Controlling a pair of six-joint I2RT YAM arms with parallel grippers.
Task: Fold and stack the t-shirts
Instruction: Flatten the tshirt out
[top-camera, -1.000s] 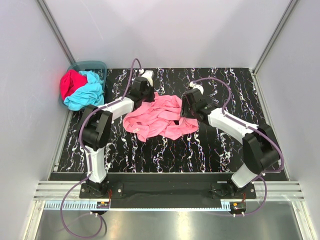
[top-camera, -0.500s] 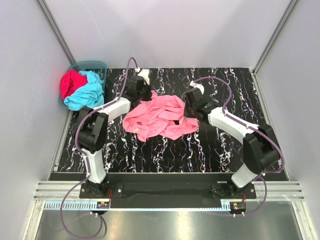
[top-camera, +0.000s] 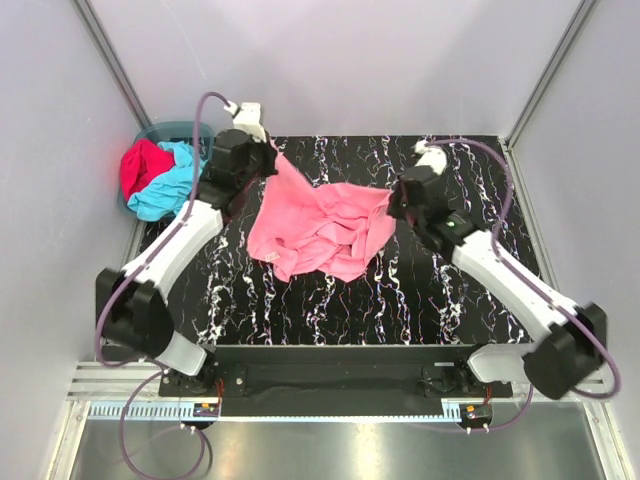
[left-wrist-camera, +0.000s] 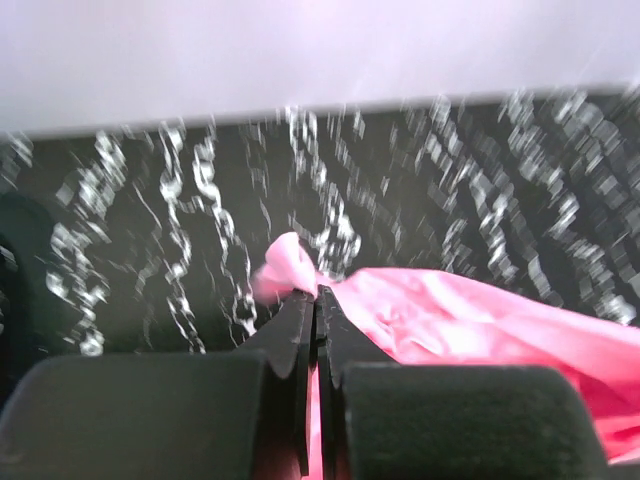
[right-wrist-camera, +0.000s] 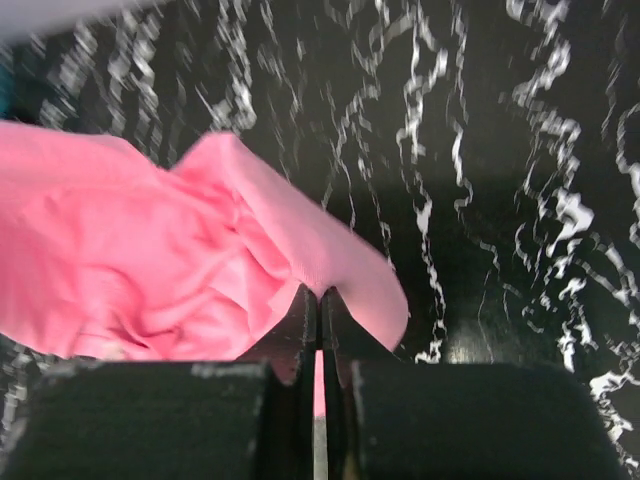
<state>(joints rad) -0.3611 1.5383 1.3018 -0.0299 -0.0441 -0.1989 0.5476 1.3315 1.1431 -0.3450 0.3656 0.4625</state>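
Two robot arms hold a crumpled pink t-shirt (top-camera: 320, 225) by two edges over a black, white-veined table (top-camera: 430, 290); the folding looks barely begun.

The left tool (top-camera: 268, 158) is clamped fully shut on a bunched corner of the pink shirt, raised at the far left of the table. The right tool (top-camera: 392, 202) is also pinched shut, on a fold of the shirt's right edge. The cloth stretches between the two tools along its top edge, while its lower part sags in wrinkles onto the middle of the table. A turquoise t-shirt (top-camera: 172, 188) and a red t-shirt (top-camera: 140, 166) lie heaped and unfolded in a teal basket (top-camera: 190, 127) at the far left corner. No shirt is folded and no stack exists. Judging from this, the pink shirt is only being spread out, and all three shirts remain to be folded and stacked.
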